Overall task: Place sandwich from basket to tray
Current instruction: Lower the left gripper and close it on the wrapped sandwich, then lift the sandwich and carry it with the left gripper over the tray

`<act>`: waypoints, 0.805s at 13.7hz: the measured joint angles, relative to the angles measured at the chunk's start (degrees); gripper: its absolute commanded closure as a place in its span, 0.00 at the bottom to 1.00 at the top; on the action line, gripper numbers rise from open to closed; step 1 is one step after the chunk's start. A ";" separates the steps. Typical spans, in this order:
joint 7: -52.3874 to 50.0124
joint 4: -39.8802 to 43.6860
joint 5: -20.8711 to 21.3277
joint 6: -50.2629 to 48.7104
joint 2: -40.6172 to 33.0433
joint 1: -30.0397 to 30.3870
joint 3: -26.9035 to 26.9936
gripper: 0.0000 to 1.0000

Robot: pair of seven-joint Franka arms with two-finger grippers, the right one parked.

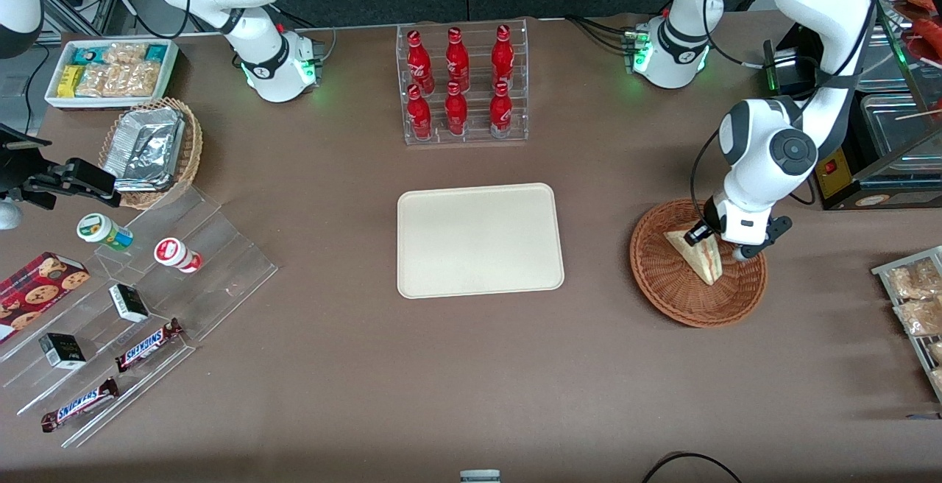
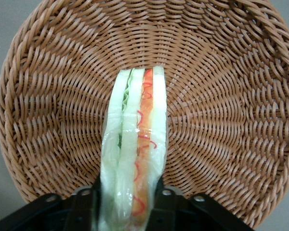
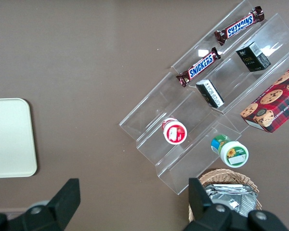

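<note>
Sandwich (image 2: 135,159) (in basket (image 2: 221,120)); gripper (image 2: 127,199) clamping.

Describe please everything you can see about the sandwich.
The sandwich is a triangular wedge of pale bread with green lettuce and a red-orange filling, in clear film bearing red marks. It stands on edge in the round woven wicker basket, cut face up. The left gripper has its jaws on either side of it, against the bread.
</note>
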 measured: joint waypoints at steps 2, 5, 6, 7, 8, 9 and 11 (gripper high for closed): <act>0.00 0.05 0.00 -0.53 0.01 -0.01 0.00 1.00; 0.00 2.00 0.00 -2.91 0.16 -0.28 -0.04 1.00; 0.00 3.79 0.00 -5.58 0.19 -0.52 -0.05 1.00; 0.00 6.39 0.00 -9.34 0.20 -0.91 -0.12 1.00; 0.00 9.90 0.00 -14.00 0.25 -1.71 -0.13 1.00; 0.00 13.71 0.00 -18.73 0.34 -2.64 -0.19 1.00; 0.00 20.39 0.01 -26.10 0.84 -3.59 -1.41 1.00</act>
